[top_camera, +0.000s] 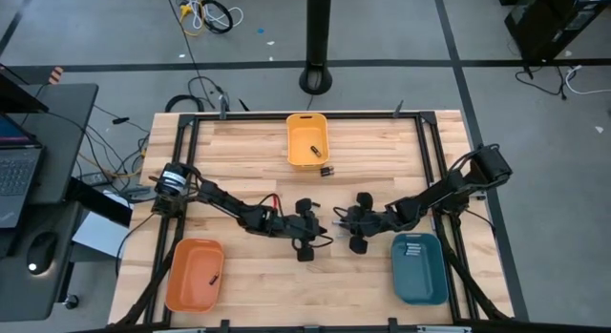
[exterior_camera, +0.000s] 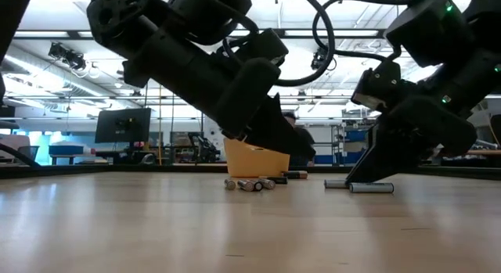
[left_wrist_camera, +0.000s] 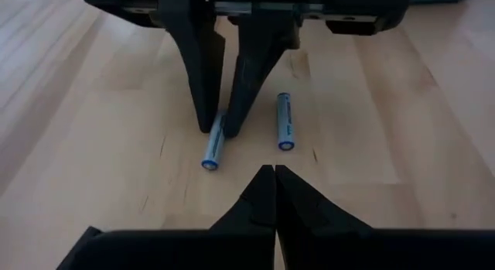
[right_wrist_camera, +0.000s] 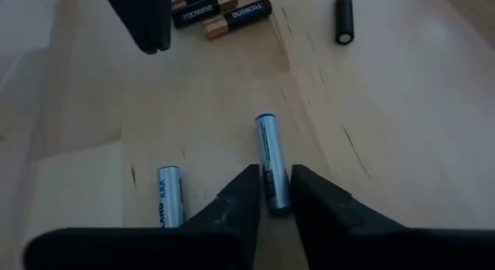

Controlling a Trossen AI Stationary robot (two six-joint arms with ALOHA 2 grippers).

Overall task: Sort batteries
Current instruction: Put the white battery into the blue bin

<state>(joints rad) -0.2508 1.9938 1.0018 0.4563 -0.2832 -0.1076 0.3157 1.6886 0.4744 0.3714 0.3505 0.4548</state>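
Both arms reach in over the middle of the wooden table (top_camera: 258, 152), their grippers facing each other near its centre. The right gripper (right_wrist_camera: 272, 194) is down at the table surface with its fingers narrowly parted, straddling a pale blue battery (right_wrist_camera: 271, 163) that lies flat between the tips; the frames do not settle whether the fingers press on it or merely flank it. A second blue battery (right_wrist_camera: 169, 194) lies just beside it on the wood, roughly parallel, untouched. The left gripper (left_wrist_camera: 274, 194) hovers just short of this pair with its fingertips fully together, holding nothing. Farther off, toward the yellow bin (top_camera: 306, 139) at the far middle edge, a small cluster of black-and-copper batteries (right_wrist_camera: 219, 12) lies loose on the table (one reads Duracell), with one more dark battery (right_wrist_camera: 344, 18) lying apart from them. One dark battery (top_camera: 313, 151) rests inside the yellow bin. The orange bin (top_camera: 195, 274) at the near left holds a dark battery (top_camera: 215, 276). The teal bin (top_camera: 419, 268) at the near right holds several pale batteries (top_camera: 412, 248) lying together at its far end.
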